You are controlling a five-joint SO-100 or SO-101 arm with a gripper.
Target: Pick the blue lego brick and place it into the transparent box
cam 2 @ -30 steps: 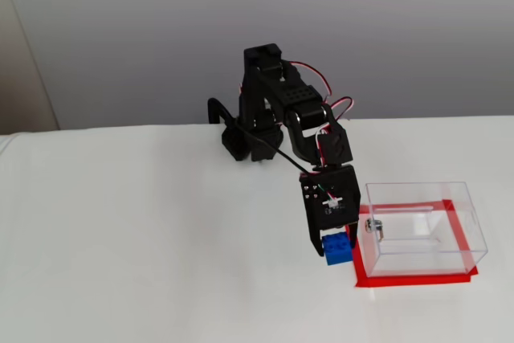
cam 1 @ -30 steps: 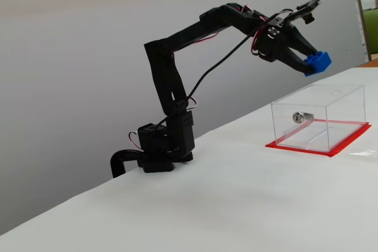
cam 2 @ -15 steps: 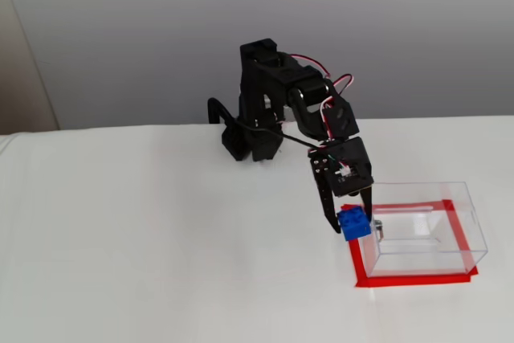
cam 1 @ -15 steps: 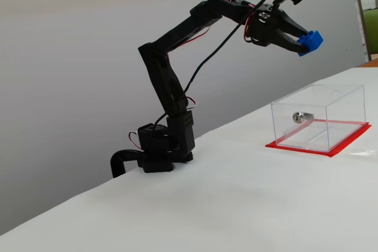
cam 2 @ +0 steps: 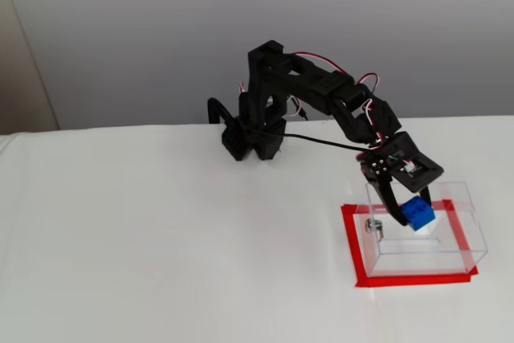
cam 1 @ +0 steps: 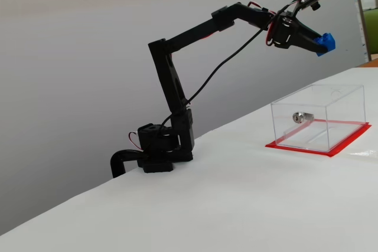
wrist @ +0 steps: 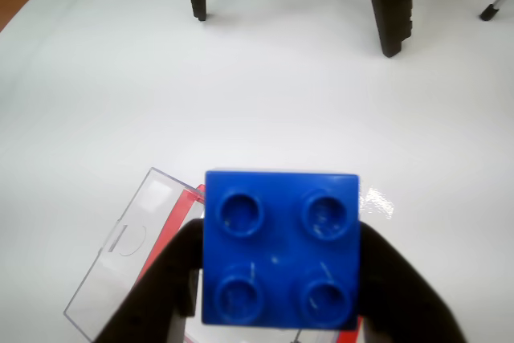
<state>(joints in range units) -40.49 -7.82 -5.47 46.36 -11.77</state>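
Gripper (wrist: 277, 295) of mine clamps the blue lego brick (wrist: 280, 248) studs-up in the wrist view, the transparent box (wrist: 128, 255) lying below and left. One fixed view shows the brick (cam 1: 325, 43) held high above the box (cam 1: 319, 116) on the counter (cam 1: 224, 205). Another fixed view puts the brick (cam 2: 417, 214) over the box's (cam 2: 450, 242) opening, so I judge the drop lies straight down.

No readable txt, labels, brands or nos. anywhere in wrist view or both fixed views.
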